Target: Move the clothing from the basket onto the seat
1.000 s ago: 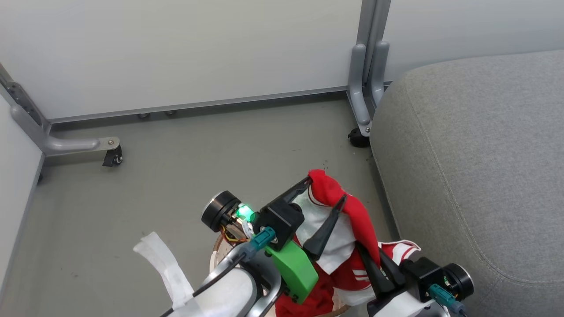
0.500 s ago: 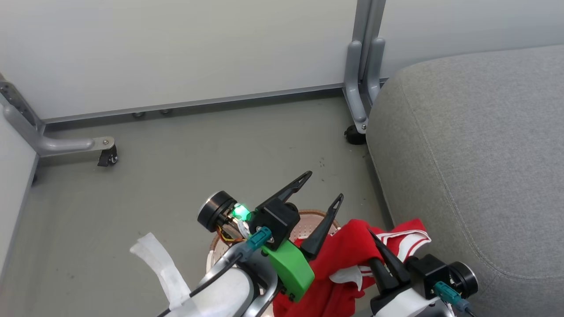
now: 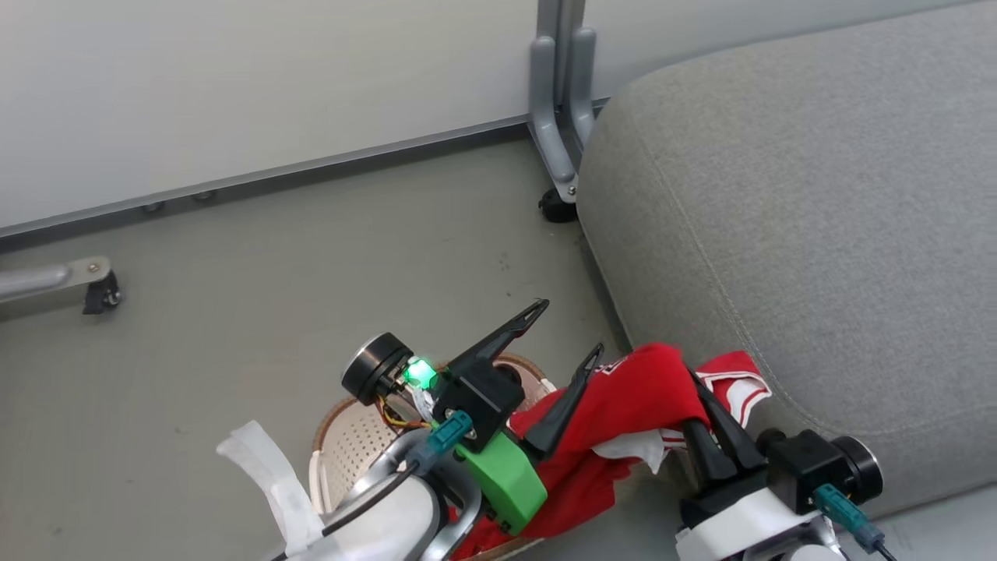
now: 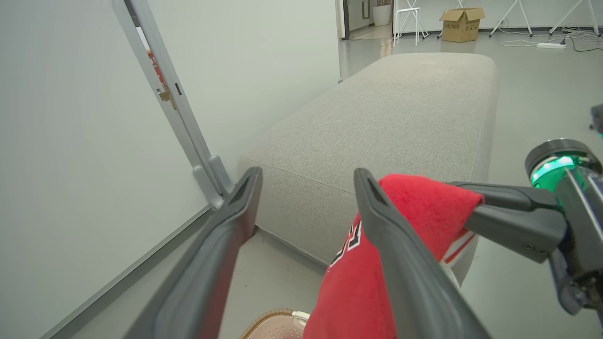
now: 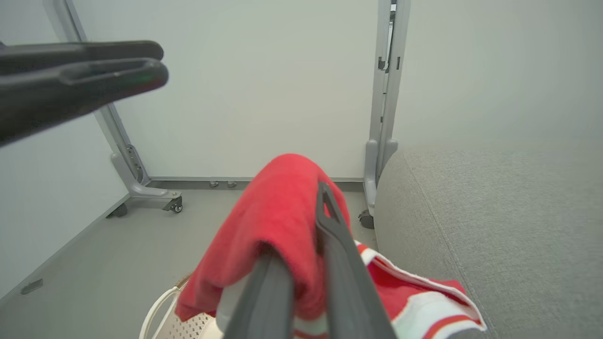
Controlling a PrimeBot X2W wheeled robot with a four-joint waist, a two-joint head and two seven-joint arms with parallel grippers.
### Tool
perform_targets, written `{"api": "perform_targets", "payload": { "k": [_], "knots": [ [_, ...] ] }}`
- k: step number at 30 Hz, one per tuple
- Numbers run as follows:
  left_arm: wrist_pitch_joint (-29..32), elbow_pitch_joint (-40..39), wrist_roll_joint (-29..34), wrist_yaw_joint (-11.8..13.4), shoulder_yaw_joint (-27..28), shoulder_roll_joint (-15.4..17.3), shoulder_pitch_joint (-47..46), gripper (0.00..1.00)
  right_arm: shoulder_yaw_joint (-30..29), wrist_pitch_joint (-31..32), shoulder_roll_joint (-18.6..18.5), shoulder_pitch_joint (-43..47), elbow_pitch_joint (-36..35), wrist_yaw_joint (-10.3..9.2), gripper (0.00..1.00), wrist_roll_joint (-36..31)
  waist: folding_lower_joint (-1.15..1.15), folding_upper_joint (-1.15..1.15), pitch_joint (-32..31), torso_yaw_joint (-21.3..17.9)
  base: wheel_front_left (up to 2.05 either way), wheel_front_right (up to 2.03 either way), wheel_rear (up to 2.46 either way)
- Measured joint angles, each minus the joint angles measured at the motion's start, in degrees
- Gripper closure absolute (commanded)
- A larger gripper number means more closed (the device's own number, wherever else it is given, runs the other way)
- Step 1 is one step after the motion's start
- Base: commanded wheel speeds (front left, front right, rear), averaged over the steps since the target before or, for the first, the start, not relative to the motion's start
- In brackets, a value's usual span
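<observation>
The red clothing (image 3: 639, 386) with white trim hangs from my right gripper (image 3: 695, 389), which is shut on a fold of it. Its lower part trails into the cream basket (image 3: 347, 440) on the floor. One white-striped edge lies against the front edge of the grey seat (image 3: 787, 226). My left gripper (image 3: 570, 327) stands open just left of the cloth with nothing between its fingers. In the left wrist view the open left gripper (image 4: 306, 188) frames the seat (image 4: 400, 103), and the clothing (image 4: 419, 207) sits beside one finger. In the right wrist view the clothing (image 5: 278, 202) drapes over the right gripper (image 5: 308, 221).
A white partition wall with a grey post (image 3: 554, 117) and caster feet (image 3: 100, 292) runs behind the bare floor. The post's foot stands close to the seat's left corner. Far off, the left wrist view has a cardboard box (image 4: 460, 18).
My left gripper has stayed open and come clear of the clothing, which has dropped and now hangs from the right gripper alone. The camera has turned right, so the seat has come nearer.
</observation>
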Motion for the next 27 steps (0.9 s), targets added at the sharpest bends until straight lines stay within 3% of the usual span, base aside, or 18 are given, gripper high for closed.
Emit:
{"api": "perform_targets", "payload": {
  "k": [17, 22, 27],
  "knots": [
    [0.5, -0.4, 0.0, -2.3, -1.5, 1.5, -1.8, 0.00, -6.2, 0.1, 0.0, 2.1, -10.2, 0.00, 1.00, 2.4, 0.00, 0.00, 9.3, -11.6, 0.00, 0.00, 0.00],
    [2.1, -2.0, 0.7, -2.8, -1.9, 2.3, -3.9, 0.00, -10.7, 0.1, -0.8, -8.2, -14.5, 0.00, 1.00, 4.2, 0.00, 0.00, 13.6, -12.4, 0.00, 0.00, 0.00],
    [4.2, -2.9, 1.9, -3.2, -2.0, 3.2, -7.0, 0.00, -17.1, 0.1, -6.3, -23.3, -16.1, 0.00, 1.00, 7.6, 0.00, 0.00, 19.0, -12.0, 0.00, 0.00, 0.00]
  ]
}}
